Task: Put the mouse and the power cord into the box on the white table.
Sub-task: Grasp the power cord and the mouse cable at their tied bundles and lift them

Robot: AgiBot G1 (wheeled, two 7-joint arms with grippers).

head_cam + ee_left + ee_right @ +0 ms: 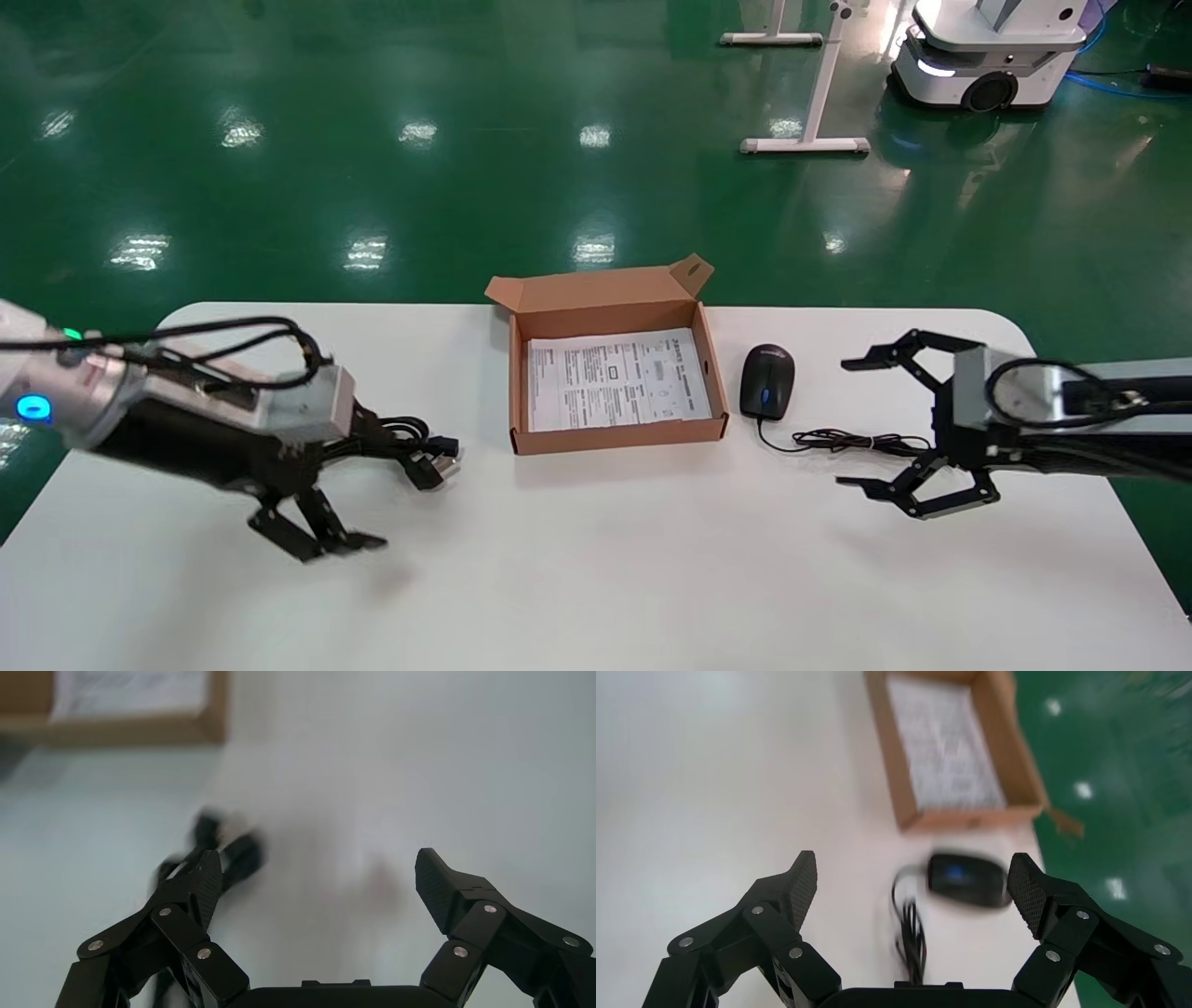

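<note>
A: Quick status pls. Where's everything on the white counter [596, 578]?

B: From my remote feed: the box [615, 438] sits mid-counter toward the far edge, lid flap up at the back, white printed sheet lining the bottom, nothing else inside. The mouse [766, 380] is on the counter just beside the box's right wall, blue wheel lit, its thin cable trailing off to the right in a loose bunch.

A: Power cord?

B: The power cord [419, 449] lies bundled on the counter well left of the box, plug end pointing toward the box.

A: Left end effector?

B: The left end effector [349, 494] is low over the counter right at the cord bundle, fingers spread wide, holding nothing. Left wrist cam shows one fingertip [204, 881] right by the cord, other one over bare counter. Can't tell if it touches.

A: Right side?

B: The right end effector [857, 424] hovers right of the mouse, above the cable bunch, also spread wide, empty. Right wrist cam has the mouse framed between the two fingers, box beyond it.
</note>
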